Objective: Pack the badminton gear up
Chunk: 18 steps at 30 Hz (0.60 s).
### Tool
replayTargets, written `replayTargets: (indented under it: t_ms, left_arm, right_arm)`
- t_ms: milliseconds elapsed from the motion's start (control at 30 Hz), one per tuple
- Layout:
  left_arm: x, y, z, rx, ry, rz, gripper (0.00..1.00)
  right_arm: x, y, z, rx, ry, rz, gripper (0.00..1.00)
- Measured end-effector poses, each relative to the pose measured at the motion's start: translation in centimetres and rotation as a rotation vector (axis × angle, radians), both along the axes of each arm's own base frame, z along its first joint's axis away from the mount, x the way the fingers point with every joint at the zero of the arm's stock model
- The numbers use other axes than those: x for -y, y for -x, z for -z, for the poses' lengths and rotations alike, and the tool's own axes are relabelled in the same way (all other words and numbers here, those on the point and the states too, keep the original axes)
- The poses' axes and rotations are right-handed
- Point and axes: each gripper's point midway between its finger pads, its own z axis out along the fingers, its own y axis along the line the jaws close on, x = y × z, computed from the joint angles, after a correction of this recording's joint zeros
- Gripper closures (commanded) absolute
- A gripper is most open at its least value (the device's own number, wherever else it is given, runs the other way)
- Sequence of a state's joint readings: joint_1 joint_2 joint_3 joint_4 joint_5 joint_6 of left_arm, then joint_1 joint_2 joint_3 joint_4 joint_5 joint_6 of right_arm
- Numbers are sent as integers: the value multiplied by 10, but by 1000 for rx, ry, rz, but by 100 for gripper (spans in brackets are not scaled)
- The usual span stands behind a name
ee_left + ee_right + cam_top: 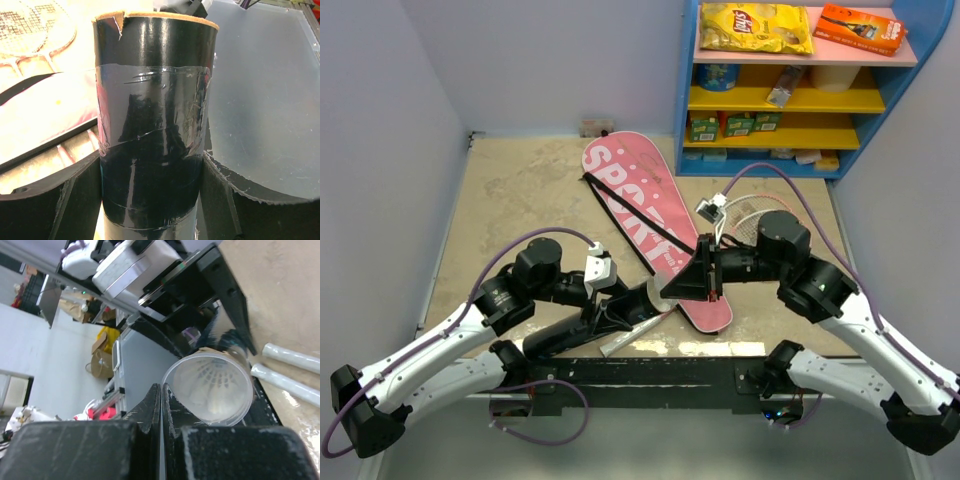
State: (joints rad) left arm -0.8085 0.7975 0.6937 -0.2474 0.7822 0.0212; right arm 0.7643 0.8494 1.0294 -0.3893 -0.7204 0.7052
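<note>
Left end effector point(615, 312) clamped round black tube point(152, 125), well above front of tabletop. Shuttlecock point(212, 385) only partly inside. Right end effector point(161, 390) pinched shut, empty, at tube mouth. Rackets point(35, 25) and tube not yet in pink SPORT bag point(630, 190).

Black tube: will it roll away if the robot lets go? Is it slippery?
The tube is round, so it would probably roll. Its shiny tape looks slippery. The torn cardboard rim suggests it is light and may crush.

Pale lilac walls point(520, 60) enclose a beige tabletop point(510, 190), blue-and-yellow shelf point(686, 80) behind
</note>
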Motion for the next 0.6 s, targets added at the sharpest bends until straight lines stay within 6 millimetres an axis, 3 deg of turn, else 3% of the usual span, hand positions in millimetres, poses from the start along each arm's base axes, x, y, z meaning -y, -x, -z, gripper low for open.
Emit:
replayTargets:
  t_ms: [200, 600]
  left_arm:
    - [0, 0, 0, 1, 0, 0, 76]
    - [-1, 1, -3, 7, 8, -1, 76]
  right_arm:
    - [-13, 10, 5, -9, 17, -27, 100]
    - [-18, 5, 11, -4, 43, 20, 100]
